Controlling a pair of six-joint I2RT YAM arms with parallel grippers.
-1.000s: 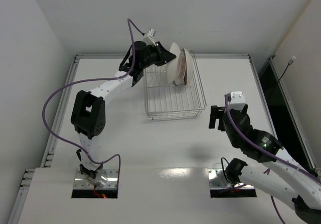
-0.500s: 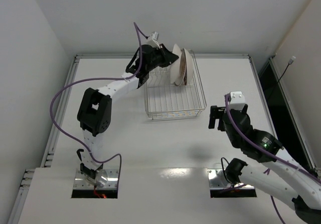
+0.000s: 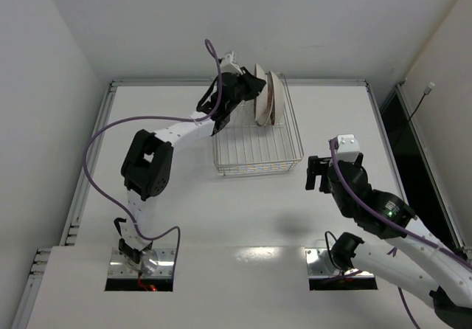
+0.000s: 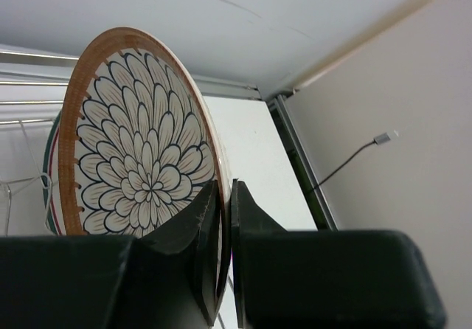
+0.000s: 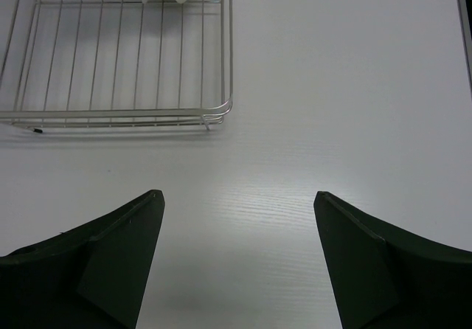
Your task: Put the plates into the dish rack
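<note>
left wrist: left gripper [image 4: 225,211] pinching rim of petal plate [image 4: 140,167], upright at far end of dish rack [image 3: 259,171] beside other plates [image 3: 276,99]. step: seating it. next: lower until seated, then release. right gripper [image 5: 237,194] wide open, empty

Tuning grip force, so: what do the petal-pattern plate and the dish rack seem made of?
The petal-pattern plate looks like glazed ceramic: glossy painted face, thick brown rim. The dish rack looks like bare silvery metal wire, probably steel: thin, shiny rods.
</note>
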